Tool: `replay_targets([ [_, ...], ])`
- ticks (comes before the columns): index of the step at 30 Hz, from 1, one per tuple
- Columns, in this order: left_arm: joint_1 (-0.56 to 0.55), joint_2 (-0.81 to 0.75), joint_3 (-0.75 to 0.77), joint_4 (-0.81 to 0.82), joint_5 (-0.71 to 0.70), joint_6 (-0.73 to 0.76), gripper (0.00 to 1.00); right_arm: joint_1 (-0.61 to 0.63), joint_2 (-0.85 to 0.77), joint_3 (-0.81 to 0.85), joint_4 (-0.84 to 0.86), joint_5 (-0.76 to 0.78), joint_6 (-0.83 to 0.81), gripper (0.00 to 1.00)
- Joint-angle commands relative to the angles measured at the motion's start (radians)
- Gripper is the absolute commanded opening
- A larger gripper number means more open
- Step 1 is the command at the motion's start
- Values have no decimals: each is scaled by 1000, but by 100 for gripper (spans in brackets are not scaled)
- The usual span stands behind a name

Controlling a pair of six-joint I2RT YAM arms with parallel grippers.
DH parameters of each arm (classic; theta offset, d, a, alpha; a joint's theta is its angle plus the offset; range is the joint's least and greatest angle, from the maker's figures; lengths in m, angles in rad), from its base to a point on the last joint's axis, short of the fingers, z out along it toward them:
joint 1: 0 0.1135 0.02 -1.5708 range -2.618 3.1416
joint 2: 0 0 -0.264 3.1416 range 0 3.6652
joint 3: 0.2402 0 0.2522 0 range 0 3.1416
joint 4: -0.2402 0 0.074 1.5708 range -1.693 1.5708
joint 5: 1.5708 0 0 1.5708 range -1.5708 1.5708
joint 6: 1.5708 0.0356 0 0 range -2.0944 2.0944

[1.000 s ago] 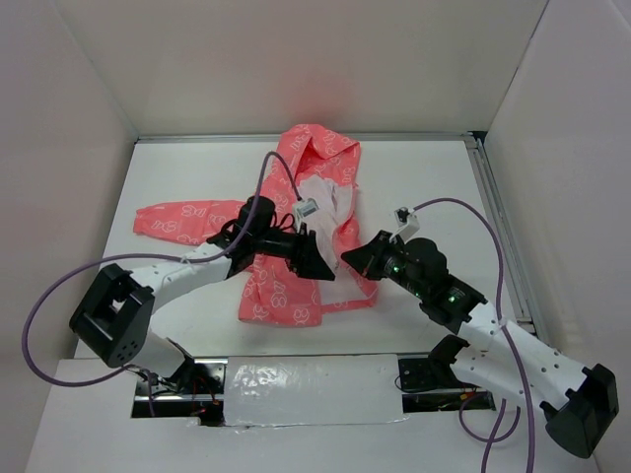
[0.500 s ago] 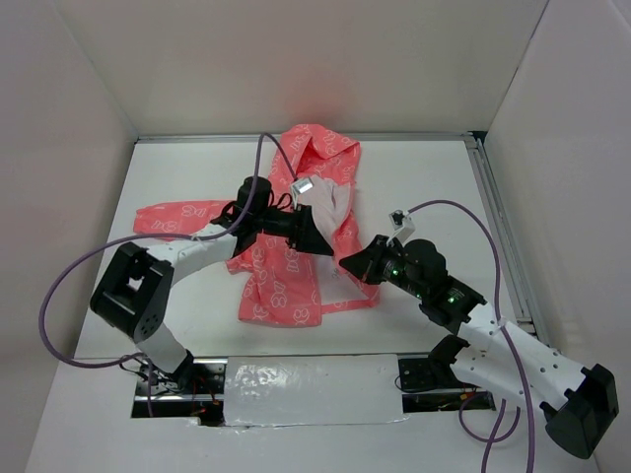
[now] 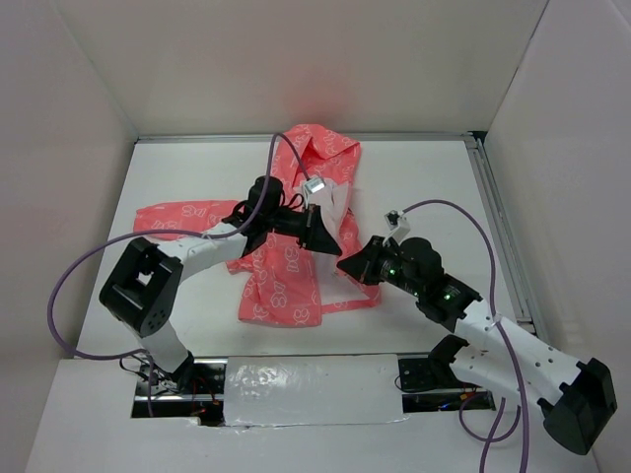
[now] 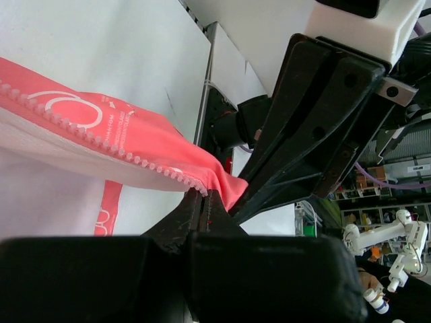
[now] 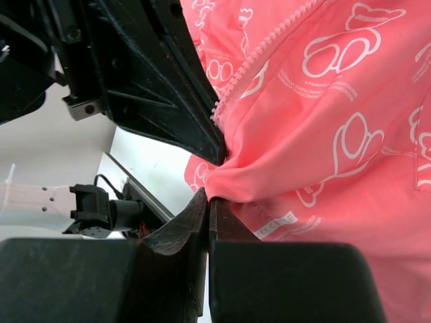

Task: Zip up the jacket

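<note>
1. Your jacket (image 3: 281, 286) lies in the middle of the white table (image 3: 424, 177)
2. Its hood (image 3: 320, 148) points to the back of the table, and one sleeve (image 3: 182, 217) is spread out flat to the left
3. The front is open near the top, and you can see the pale inside of the jacket there
4. Your left gripper (image 3: 317, 235) is holding up the edge of the open front, just below the hood
5. From the left wrist, you can see its two fingers pressed tight together on the pink edge of the jacket, right where the row of zipper teeth (image 4: 101, 138) ends
6. Your right gripper (image 3: 347, 264) is just beside the left one, at the jacket's right edge
7. From the right wrist, you can see its fingers squeezed together on a fold of pink cloth, and the cloth bunches up at the pinch
8. The two grippers are very close together, and each wrist camera shows the other one's black body right in front of it
9. So both hands are clamped on the jacket, on the same edge of the open front
</note>
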Motion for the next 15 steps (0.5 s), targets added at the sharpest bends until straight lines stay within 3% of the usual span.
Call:
replay_targets([
  [1, -16, -30, 13, 68, -6, -13, 0, -5, 16, 21, 15, -38, -28, 3],
  [7, -33, -62, 7, 50, -43, -2, 0, -2, 44, 35, -2, -36, -25, 19],
  [15, -42, -85, 7, 30, -64, 6, 0, -2, 33, 47, -69, 51, -21, 27],
])
